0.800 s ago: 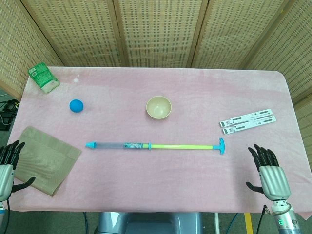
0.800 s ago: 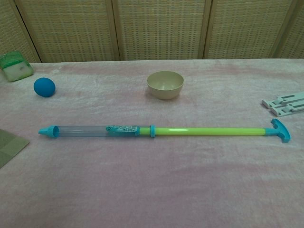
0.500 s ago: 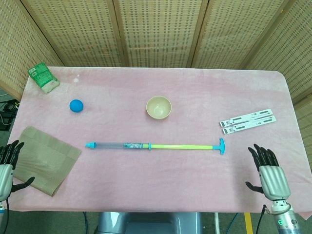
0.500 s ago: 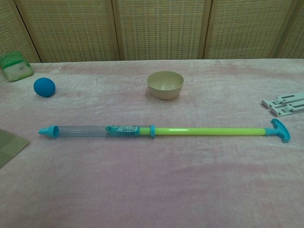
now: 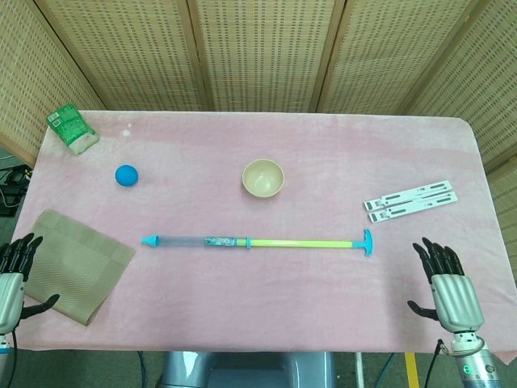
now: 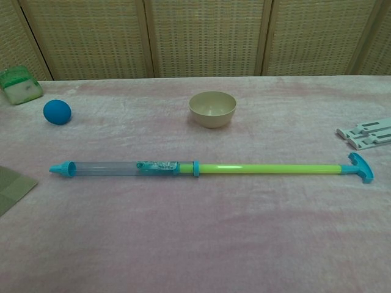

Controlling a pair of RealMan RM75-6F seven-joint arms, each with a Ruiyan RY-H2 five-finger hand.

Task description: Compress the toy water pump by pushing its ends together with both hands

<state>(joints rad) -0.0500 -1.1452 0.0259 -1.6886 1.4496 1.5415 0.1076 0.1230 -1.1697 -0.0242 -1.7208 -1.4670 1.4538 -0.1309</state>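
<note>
Clearly, with the toy water pump [image 5: 257, 241] lying fully extended across mid-frame, the empty, spread-fingered left hand [image 5: 11, 279] and right hand [image 5: 447, 288] are best brought squarely to its blue nozzle tip [image 5: 149, 240] and T-handle [image 5: 367, 242].

Both views are bright and evenly lit, with soft light from above (shadows are very faint). The focus is sharp, without glare or visible blur.
</note>
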